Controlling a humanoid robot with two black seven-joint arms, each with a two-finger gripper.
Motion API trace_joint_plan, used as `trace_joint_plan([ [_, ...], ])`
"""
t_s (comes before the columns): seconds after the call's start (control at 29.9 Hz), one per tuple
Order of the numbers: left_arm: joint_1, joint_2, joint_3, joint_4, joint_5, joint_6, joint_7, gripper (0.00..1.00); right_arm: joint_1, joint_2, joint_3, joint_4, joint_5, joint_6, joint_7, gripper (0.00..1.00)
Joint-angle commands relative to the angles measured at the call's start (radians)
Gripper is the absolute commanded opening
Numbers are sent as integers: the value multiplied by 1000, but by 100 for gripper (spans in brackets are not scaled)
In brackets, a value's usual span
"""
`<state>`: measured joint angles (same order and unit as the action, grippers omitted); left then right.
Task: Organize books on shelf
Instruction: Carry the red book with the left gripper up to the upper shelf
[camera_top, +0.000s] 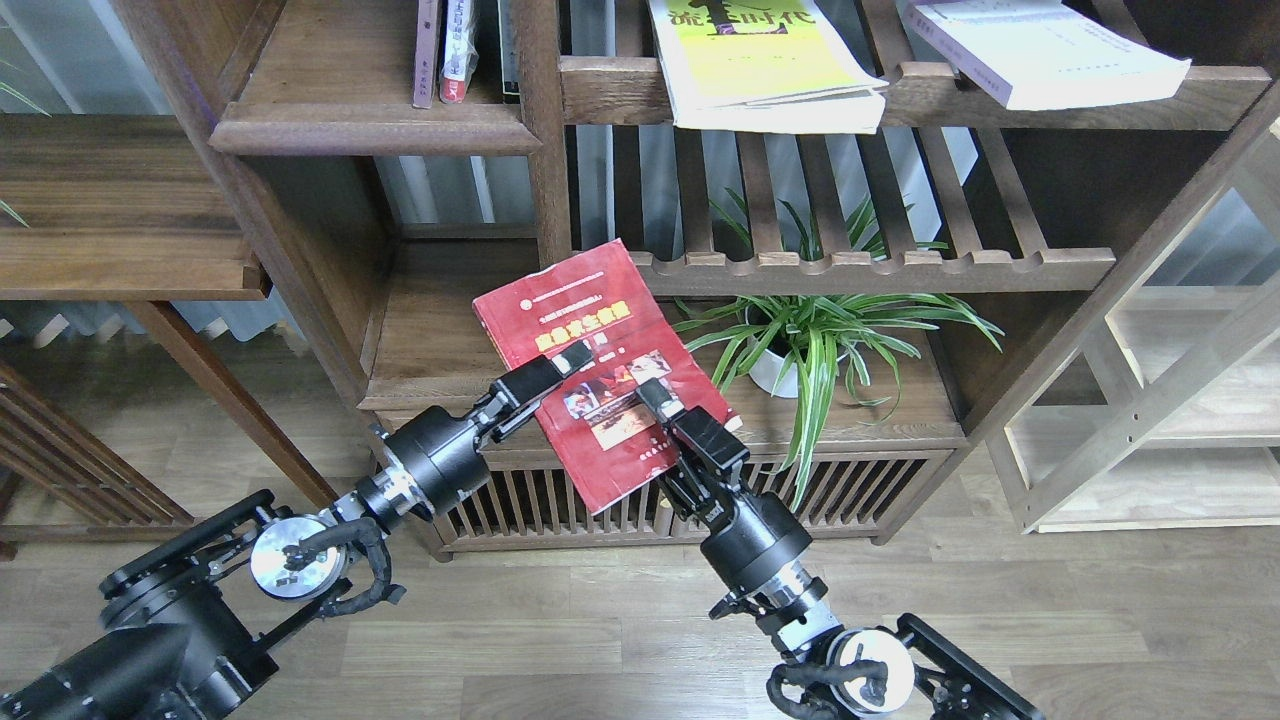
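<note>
Both claws grip the dark red book (600, 370) w/ yellow title, held tilted in front of the dark shelf (430, 330). Left claw (555, 375) clamps its left edge; right claw (660, 400) pinches near the lower right. Above, on slatted racks (870, 270), lie the yellow-green book (765, 65) & white book (1050, 50). A spider plant (820, 340) sits beside.

**Bright, even daylight; wide-angle bend at the edges**

Soft light comes through the pale curtains (450, 190) behind the racks. The floor (600, 640) shows a mild sheen and only faint shadows. Focus is sharp throughout. Straight posts lean and curve toward the frame's edges. Shelf (440, 340) recesses stay darker.
</note>
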<state>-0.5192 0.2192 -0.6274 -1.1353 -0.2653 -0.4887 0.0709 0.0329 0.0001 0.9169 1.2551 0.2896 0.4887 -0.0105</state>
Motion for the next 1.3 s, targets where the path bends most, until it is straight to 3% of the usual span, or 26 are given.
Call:
trace_joint_plan([
  [0.0, 1, 12, -2, -7, 11, 0, 0, 0, 12, 0, 3, -2, 0, 0, 0, 99],
  [0.27, -2, 138, -50, -72, 130, 0, -3, 0, 12, 0, 57, -31, 2, 0, 1, 99],
  [0.64, 77, 471, -294, -357, 235, 0, -16, 0, 41, 0, 77, -103, 0, 0, 0, 99],
  [0.87, 214, 493, -641, -475, 394, 0, -5, 0, 44, 0, 68, -123, -53, 0, -2, 99],
  [1.1, 315, 488, -937, -515, 488, 0, 0, 0, 41, 0, 48, -134, -124, 0, -2, 99],
  [1.27, 321, 477, -1045, -514, 488, 0, 64, 0, 30, 0, 7, -134, -155, 0, -2, 99],
])
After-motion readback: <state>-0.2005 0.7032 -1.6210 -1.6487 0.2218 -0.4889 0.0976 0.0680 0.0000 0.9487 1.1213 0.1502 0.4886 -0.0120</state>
